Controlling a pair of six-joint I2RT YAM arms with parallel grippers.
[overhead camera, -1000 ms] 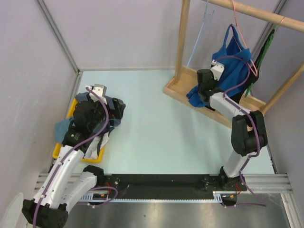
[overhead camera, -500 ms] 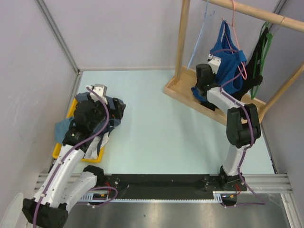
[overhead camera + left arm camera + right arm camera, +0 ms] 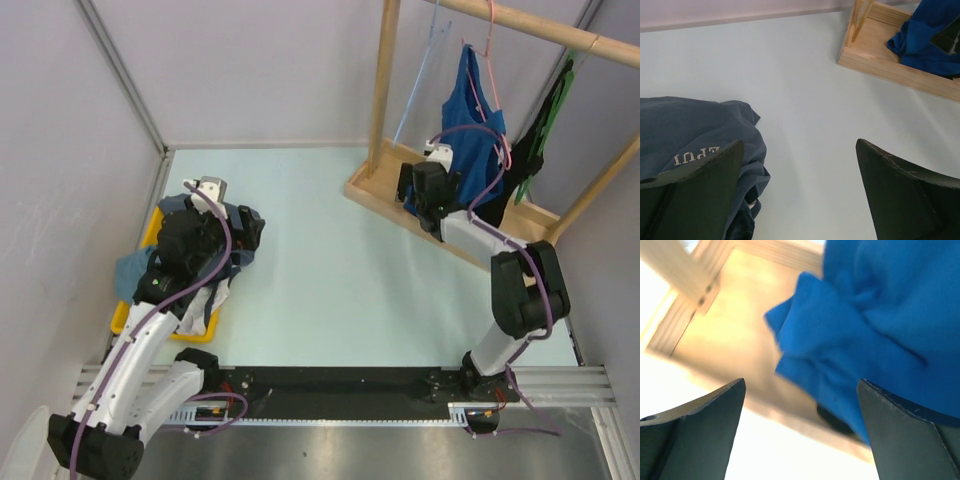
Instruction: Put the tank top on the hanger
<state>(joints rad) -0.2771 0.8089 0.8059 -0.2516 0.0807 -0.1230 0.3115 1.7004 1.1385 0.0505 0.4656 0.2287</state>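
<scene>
Royal-blue tank top (image 3: 473, 100), overhead view: it hangs on the pink wire hanger (image 3: 503, 150), whose hook sits over the wooden rail (image 3: 540, 25). Its lower folds reach the wooden rack base (image 3: 372, 186). The right gripper (image 3: 410, 192) is low at that base, just beside the fabric. The left gripper (image 3: 247, 228) is over a dark printed shirt (image 3: 235, 262) at the yellow tray (image 3: 121, 318).

Left wrist view: fingers (image 3: 695, 190) are spread wide with nothing between them. The shirt lies beneath the left-hand finger. The tank top's folds rest on the rack base, well apart.

Right wrist view: fingers (image 3: 695, 425) are spread wide, released, holding nothing. The tank top fills the upper right, over the wooden base.
</scene>
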